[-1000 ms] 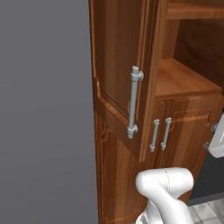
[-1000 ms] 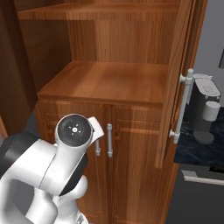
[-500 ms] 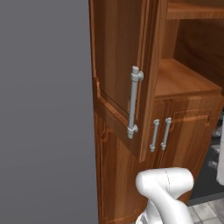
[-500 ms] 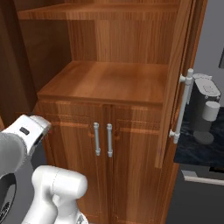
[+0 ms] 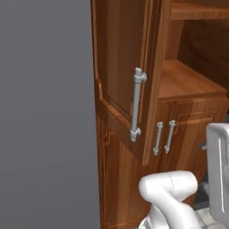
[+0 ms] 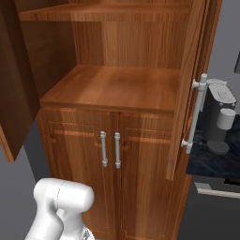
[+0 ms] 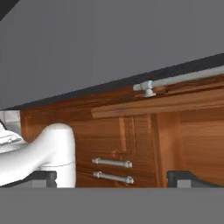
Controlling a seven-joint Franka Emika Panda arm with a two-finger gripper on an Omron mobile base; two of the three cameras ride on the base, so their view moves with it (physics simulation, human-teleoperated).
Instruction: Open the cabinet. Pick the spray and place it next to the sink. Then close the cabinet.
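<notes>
The tall reddish-brown wood cabinet [image 6: 123,89] stands with both panelled doors swung wide, so the opening step looks done. Its lower shelf [image 6: 117,86] of bare brown wood carries nothing that can be seen, and the shelf above is too cut off to judge. The small white spray bottle cannot be made out anywhere, so I cannot say where it stands; it appears already taken out of the cabinet, and only shutting the doors appears still to be done.

The two-finger gripper [image 7: 117,178] is rolled sideways with its dark tips spread wide and nothing between them. Ahead of it lie the lower doors with short silver handles [image 7: 112,169], and beyond those the open door's long silver bar handle [image 7: 183,78]. A grey coffee machine [image 6: 219,119] sits on the dark counter.
</notes>
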